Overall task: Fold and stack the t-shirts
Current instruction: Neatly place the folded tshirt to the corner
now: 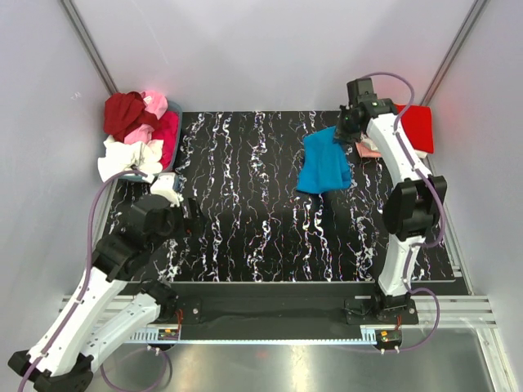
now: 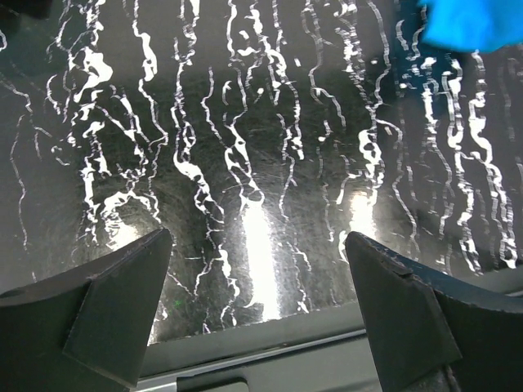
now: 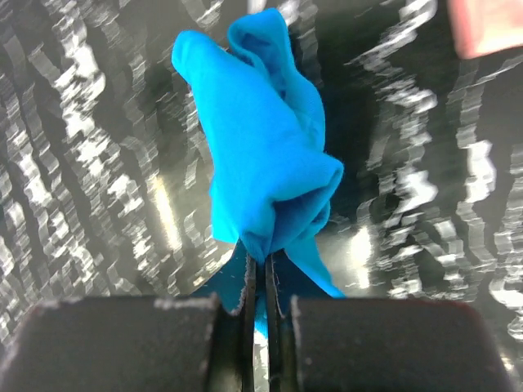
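A bright blue t-shirt (image 1: 324,166) hangs bunched at the back right of the black marbled mat, pinched at its top edge by my right gripper (image 1: 346,132). In the right wrist view the blue t-shirt (image 3: 261,163) droops away from the shut right gripper (image 3: 261,265), cloth squeezed between its jaws. A red t-shirt (image 1: 417,126) lies folded at the far right, with a pink one (image 1: 369,149) partly hidden under the arm. My left gripper (image 2: 260,253) stands open over bare mat at the front left. A corner of the blue t-shirt (image 2: 474,23) shows far off.
A blue bin (image 1: 174,135) at the back left holds a heap of dark red, pink, magenta and white t-shirts (image 1: 135,131). The mat (image 1: 245,204) is walled by white panels on both sides. A metal rail runs along the near edge.
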### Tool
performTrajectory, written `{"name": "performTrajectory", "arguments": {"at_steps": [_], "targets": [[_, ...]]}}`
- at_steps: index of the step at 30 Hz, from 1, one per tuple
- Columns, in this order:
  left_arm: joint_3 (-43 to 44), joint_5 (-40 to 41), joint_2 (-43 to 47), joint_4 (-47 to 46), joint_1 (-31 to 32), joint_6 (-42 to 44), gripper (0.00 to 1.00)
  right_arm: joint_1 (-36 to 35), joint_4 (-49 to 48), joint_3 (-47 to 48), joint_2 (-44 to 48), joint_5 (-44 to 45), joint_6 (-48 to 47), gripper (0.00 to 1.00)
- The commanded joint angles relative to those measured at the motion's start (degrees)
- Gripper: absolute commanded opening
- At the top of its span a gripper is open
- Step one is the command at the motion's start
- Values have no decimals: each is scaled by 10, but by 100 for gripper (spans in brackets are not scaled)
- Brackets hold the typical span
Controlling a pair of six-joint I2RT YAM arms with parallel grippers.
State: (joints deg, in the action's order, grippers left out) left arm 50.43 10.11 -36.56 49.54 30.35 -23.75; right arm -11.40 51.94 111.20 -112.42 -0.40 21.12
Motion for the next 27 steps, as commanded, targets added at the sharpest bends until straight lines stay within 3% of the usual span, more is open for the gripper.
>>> {"name": "performTrajectory", "arguments": {"at_steps": [1, 7, 10, 18, 23, 27], "targets": [[-2, 32, -5, -40, -2, 12, 95, 27, 31, 78, -28, 51, -44, 0], [-8, 36, 10, -46, -2, 12, 95, 31, 82, 260, -132, 166, -114, 0], [-9, 40, 16, -46, -2, 12, 95, 41, 62, 280, -146, 193, -147, 0], [-11, 39, 18, -51, -2, 14, 95, 75, -100, 248, -96, 196, -208, 0], [-10, 39, 12, -48, -3, 14, 95, 106, -112, 314, -105, 169, -223, 0], [-11, 33, 8, -52, -3, 17, 95, 139, -120, 336, -118, 96, -215, 0]]}}
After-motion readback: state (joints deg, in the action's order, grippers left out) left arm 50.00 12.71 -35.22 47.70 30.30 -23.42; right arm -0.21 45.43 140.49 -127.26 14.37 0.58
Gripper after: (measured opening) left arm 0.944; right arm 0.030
